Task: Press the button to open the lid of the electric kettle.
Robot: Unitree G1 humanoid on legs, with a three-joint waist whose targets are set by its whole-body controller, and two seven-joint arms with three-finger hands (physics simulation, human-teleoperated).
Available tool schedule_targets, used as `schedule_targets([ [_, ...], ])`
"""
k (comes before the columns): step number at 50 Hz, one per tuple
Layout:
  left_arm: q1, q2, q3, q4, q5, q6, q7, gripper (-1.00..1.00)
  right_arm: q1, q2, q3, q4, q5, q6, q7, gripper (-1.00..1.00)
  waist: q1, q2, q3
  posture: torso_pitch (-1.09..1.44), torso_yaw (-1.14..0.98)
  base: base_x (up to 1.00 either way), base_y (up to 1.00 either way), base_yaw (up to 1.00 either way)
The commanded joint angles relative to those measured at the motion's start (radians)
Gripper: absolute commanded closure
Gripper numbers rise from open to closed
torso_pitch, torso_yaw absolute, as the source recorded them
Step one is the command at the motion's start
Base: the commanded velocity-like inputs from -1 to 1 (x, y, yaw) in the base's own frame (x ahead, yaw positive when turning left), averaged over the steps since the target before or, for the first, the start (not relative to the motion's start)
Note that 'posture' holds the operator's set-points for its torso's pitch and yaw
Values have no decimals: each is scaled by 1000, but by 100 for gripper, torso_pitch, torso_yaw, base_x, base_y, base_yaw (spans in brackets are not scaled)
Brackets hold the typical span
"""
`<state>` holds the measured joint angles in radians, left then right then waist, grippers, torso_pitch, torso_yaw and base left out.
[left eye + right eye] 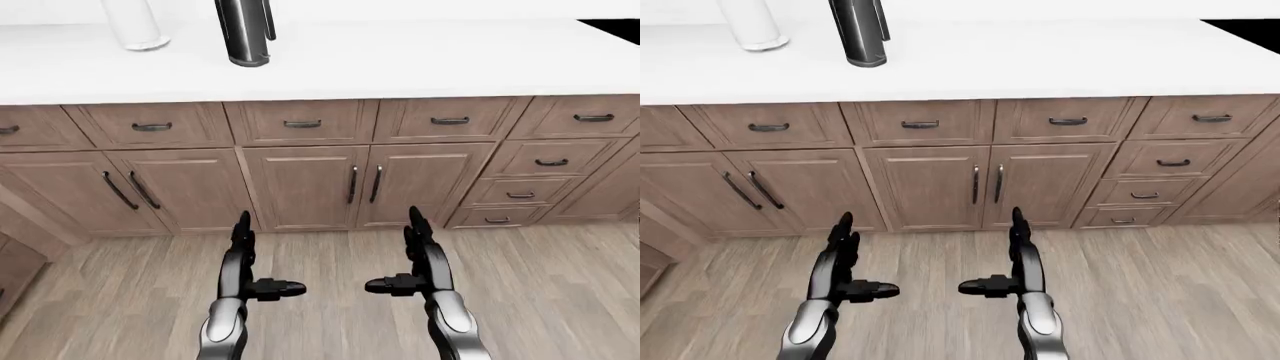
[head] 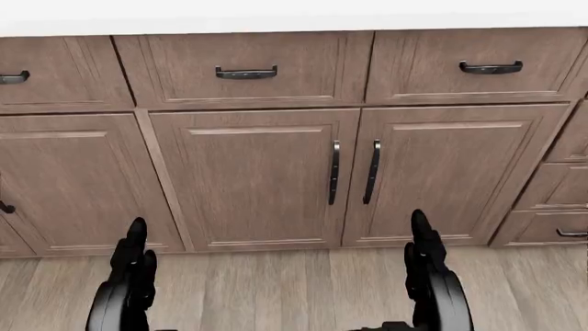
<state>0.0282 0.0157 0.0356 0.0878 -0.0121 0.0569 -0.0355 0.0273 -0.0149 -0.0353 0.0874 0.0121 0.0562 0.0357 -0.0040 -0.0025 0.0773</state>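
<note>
The electric kettle (image 1: 244, 34) stands on the white counter (image 1: 400, 64) well above and beyond the fingertips of the left hand (image 1: 243, 259), cut off by the top edge of the left-eye view so that its lid and button cannot be seen. A white cylinder (image 1: 134, 26) beside it is cropped too. Both hands hang low over the wood floor (image 1: 330, 255), apart from everything; the right hand (image 1: 420, 259) mirrors the left, fingers spread, thumbs pointing inward, touching nothing.

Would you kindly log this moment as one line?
phase: approach | kettle: on counter, top out of view | left hand: open, empty | right hand: open, empty | button: unseen
</note>
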Motion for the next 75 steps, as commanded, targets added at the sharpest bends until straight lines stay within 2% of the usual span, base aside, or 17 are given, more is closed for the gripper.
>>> schedule_targets([
  [1, -31, 5, 9, -90, -23, -59, -13, -100, -28, -2, -1, -57, 50, -71, 50, -100, -2, -8, -1, 0, 0, 0, 0, 0],
  [3, -32, 6, 12, -89, -27, -61, -12, -100, -30, -3, 5, -50, 42, -82, 55, -100, 6, -1, -61, 0, 0, 0, 0, 0],
  [4, -31, 7, 16, -99, -32, -59, -13, -100, -30, -2, 8, -48, 38, -83, 52, -100, 7, -1, -52, 0, 0, 0, 0, 0],
  [5, -30, 7, 17, -102, -36, -58, -15, -100, -31, -2, 8, -45, 35, -86, 52, -100, 5, -6, -17, 0, 0, 0, 0, 0],
  [7, -29, 6, 14, -99, -34, -60, -14, -100, -31, -3, 7, -47, 35, -86, 53, -100, 5, -7, -70, 0, 0, 0, 0, 0],
  [15, -53, 11, 33, -120, -54, -19, 0, -100, -54, -6, 3, -10, 22, -93, 45, -100, 7, -2, -80, 0, 0, 0, 0, 0],
  [20, -249, 70, 119, -268, -136, 246, 79, -100, -151, -12, -13, -200, 55, 106, 12, -100, 8, -1, -94, 0, 0, 0, 0, 0],
  [25, -542, 188, 207, -372, -281, 553, 198, -100, -418, -72, -84, -248, 158, 327, -57, -100, 5, 4, -95, 0, 0, 0, 0, 0],
  [33, -950, 406, 305, -295, -568, 812, 411, -100, -867, -202, -115, -271, 185, 585, -173, -100, 2, 15, -90, 0, 0, 0, 0, 0],
  [39, -1057, 529, 313, -382, -777, 942, 587, -100, -1047, -256, -103, -350, 184, 752, -211, -100, -2, 20, -59, 0, 0, 0, 0, 0],
  [44, -1130, 618, 381, -532, -1060, 1093, 792, -100, -1200, -334, -138, -470, 232, 951, -217, -100, -6, 22, -42, 0, 0, 0, 0, 0],
  [47, -1159, 727, 410, -551, -1281, 1096, 923, -100, -1249, -392, -174, -598, 268, 1078, -216, -100, -4, 25, -30, 0, 0, 0, 0, 0],
  [50, -1141, 843, 386, -550, -1447, 1011, 1004, -100, -1273, -442, -205, -666, 294, 1147, -213, -100, -4, 27, -20, 0, 0, 0, 0, 0],
  [56, -1067, 988, 345, -544, -1516, 860, 1001, -100, -1307, -468, -216, -715, 342, 1192, -237, -100, -5, 35, -10, 0, 0, 0, 0, 0],
  [63, -1041, 1032, 318, -556, -1548, 789, 1006, -100, -1286, -478, -192, -709, 350, 1170, -244, -100, -7, 46, -8, 0, 0, 0, 1, 0],
  [65, -1037, 1040, 324, -555, -1556, 775, 1004, -100, -1280, -479, -189, -707, 348, 1165, -243, -100, -3, 42, -29, 0, 0, 0, 7, 0],
  [75, -1026, 1065, 317, -559, -1594, 733, 1010, -100, -1265, -473, -164, -704, 324, 1159, -232, -100, -6, 52, -23, 0, 0, 0, 14, 0],
])
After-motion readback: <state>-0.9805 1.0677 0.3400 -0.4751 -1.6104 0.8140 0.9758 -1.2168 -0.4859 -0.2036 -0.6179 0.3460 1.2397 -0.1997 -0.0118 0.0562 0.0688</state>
